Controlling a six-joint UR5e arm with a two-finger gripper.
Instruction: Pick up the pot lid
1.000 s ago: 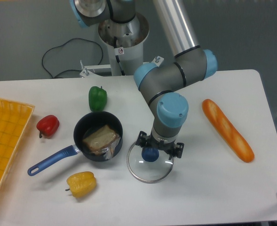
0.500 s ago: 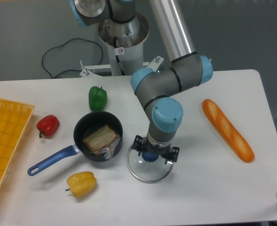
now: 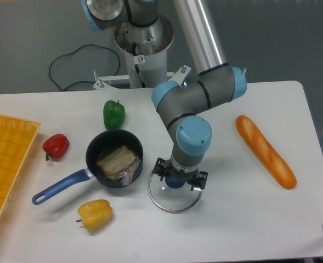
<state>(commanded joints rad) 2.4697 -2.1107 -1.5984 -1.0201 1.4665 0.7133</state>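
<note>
A white table [image 3: 249, 224], seen from above. At the left edge of the view, a yellow basket [image 3: 7, 164], partly cut off. Next, a red pepper [image 3: 56, 146]. Right of it, a black pan [image 3: 105, 142], its blue handle [image 3: 61, 187] angled toward the lower left. A green pepper [image 3: 114, 114] lies behind the pan, a yellow pepper [image 3: 95, 213] in front. Just right of the pan, a clear round lid [image 3: 174, 203]; farther right, a long orange-brown baguette [image 3: 264, 151], lying diagonally.

From here I see a smooth, grey, rounded robot arm [image 3: 188, 96] with domed pale-blue caps [image 3: 241, 82] at its joints. Its angular two-finger mechanical gripper [image 3: 181, 173] has dark, jointed fingers [image 3: 198, 178].
</note>
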